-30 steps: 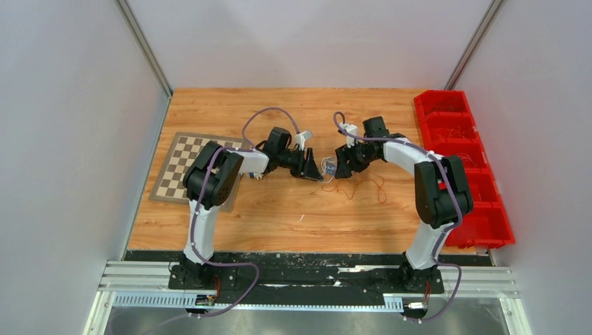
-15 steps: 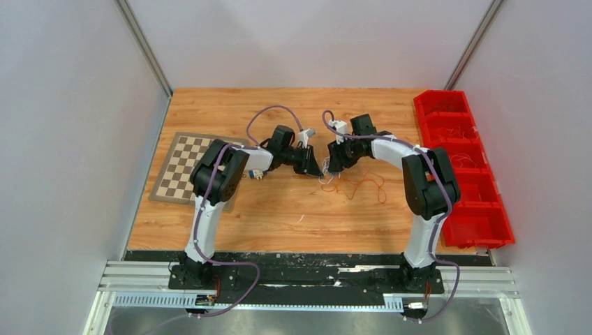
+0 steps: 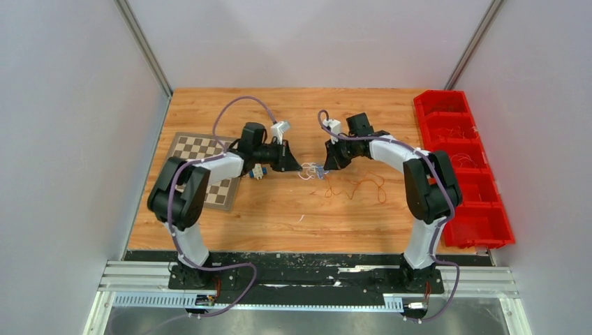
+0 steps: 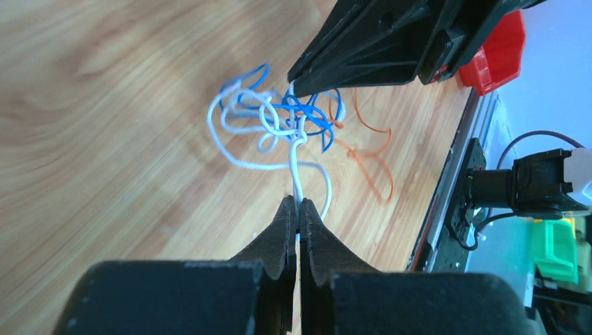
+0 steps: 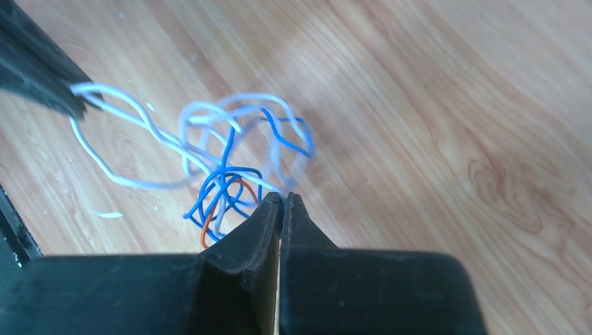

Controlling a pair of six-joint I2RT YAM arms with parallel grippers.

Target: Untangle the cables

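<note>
Top external view: the cables (image 3: 315, 172) sit as a small knot on the wooden surface (image 3: 279, 216), to the right of the checkerboard mat (image 3: 188, 157) and well apart from it. Left arm (image 3: 223, 166) reaches out over the mat's right edge. Right arm (image 3: 398, 150) comes in from the side away from the mat. The two sets of jaws face each other with the knot between them.

Left wrist view: left jaws are pressed together on a white strand (image 4: 297, 181), which runs straight from the tips up into the knot (image 4: 293, 118). Blue strands (image 4: 317, 115) loop through the knot. An orange strand (image 4: 370, 153) trails out on the side away from the mat.

Right wrist view: right jaws are closed tight, and a white strand (image 5: 269, 183) of the knot ends at their tips, so I read this as a grip. Blue loops (image 5: 223, 188) and a bit of orange (image 5: 206, 234) lie just beside those tips.

Red bins (image 3: 461, 160) line the surface edge farthest from the mat.
</note>
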